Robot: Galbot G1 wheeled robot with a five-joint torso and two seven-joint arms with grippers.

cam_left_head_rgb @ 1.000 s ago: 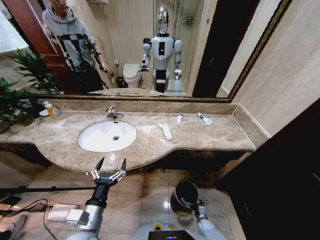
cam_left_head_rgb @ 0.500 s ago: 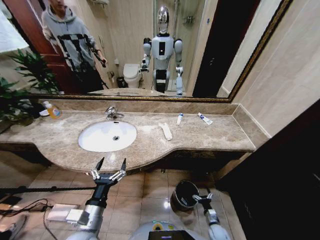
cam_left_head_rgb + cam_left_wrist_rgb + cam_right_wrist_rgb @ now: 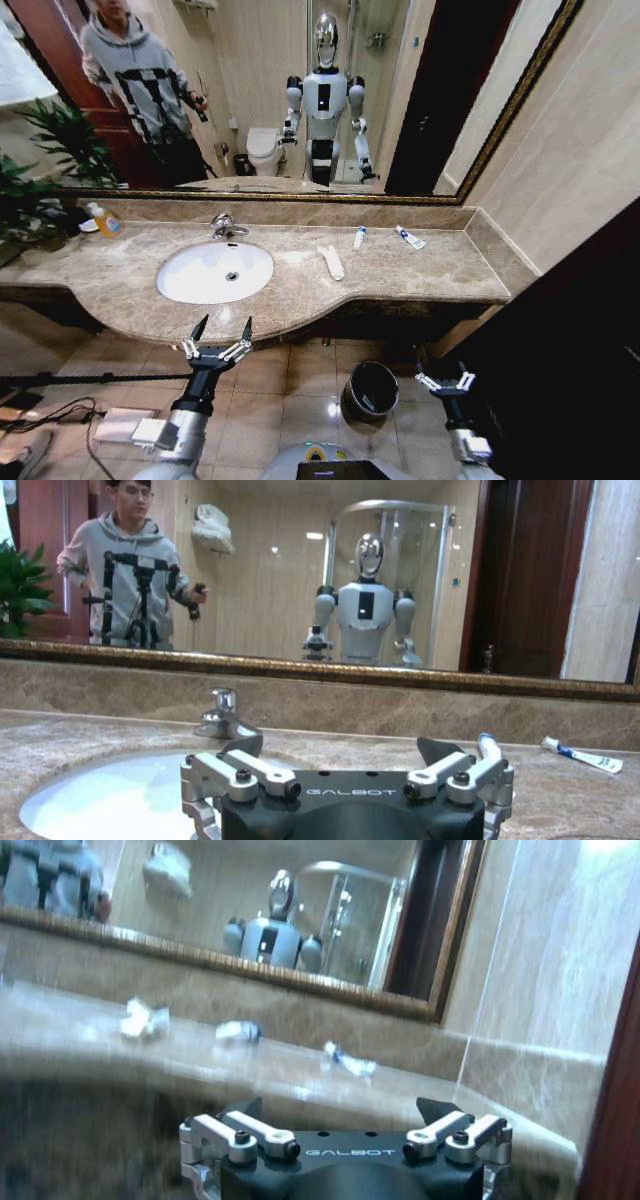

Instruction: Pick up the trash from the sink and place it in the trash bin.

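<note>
The white oval sink (image 3: 200, 280) is set in the beige marble countertop and nothing lies in its basin. To its right on the counter lie pieces of trash: a long white wrapper (image 3: 331, 262) and two white tubes with blue marks (image 3: 359, 238) (image 3: 408, 237). The black trash bin (image 3: 369, 390) stands on the floor under the counter edge. My left gripper (image 3: 217, 335) hovers open in front of the counter, below the basin. My right gripper (image 3: 445, 378) is open, just right of the bin. The right wrist view shows the wrapper (image 3: 143, 1020) and tubes (image 3: 238, 1030) (image 3: 347, 1059).
A chrome faucet (image 3: 225, 228) stands behind the basin and a yellow soap bottle (image 3: 104, 220) at the counter's far left beside a plant (image 3: 40, 170). A dark cabinet (image 3: 560, 370) closes off the right side. Cables and a white box (image 3: 120, 425) lie on the floor at left.
My right gripper has swung from the bin's rim out to the right and well upward, now clear of the bin. The left gripper has not moved.
</note>
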